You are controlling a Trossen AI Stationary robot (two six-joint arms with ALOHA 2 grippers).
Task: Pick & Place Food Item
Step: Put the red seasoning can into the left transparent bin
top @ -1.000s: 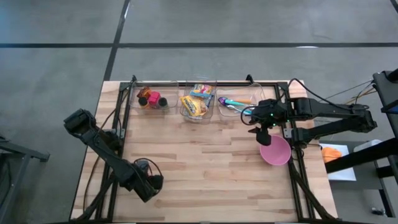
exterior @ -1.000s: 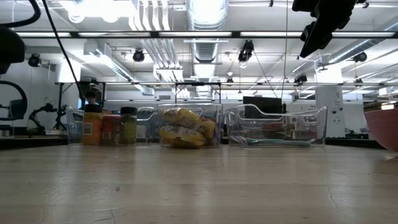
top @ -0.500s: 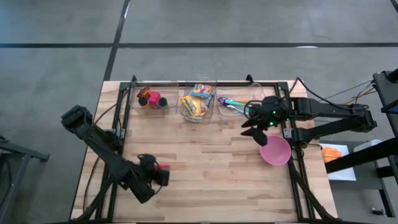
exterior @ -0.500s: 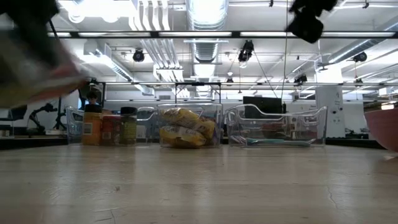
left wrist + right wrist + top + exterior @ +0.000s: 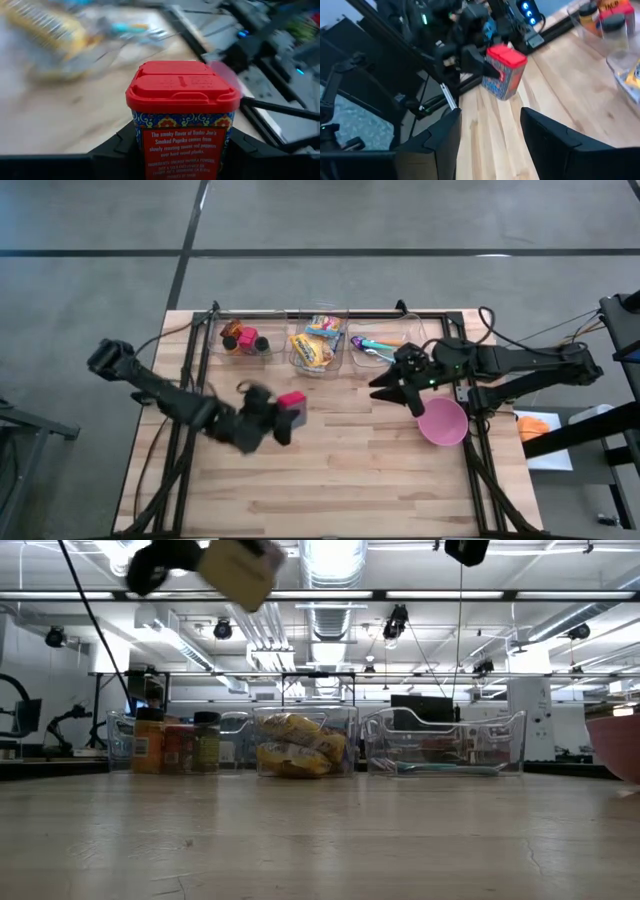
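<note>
midair, left tool clamped on red-lidded paprika tin, bare wood all round; right tool open-jawed, empty

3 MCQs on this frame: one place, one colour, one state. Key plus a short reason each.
1. Where is the pink bowl?
A. table's right edge
B. in the middle bin
C. on the floor

2. The paprika tin has a lid of what colour?
A. green
B. red
C. white

3. State of the left hand?
A. open, empty
B. out of view
C. shut on the tin

Key: 1 A, the high view shows it beside the right hand; 2 B, the left wrist view shows a red cap; 3 C, the tin sits between its fingers.
</note>
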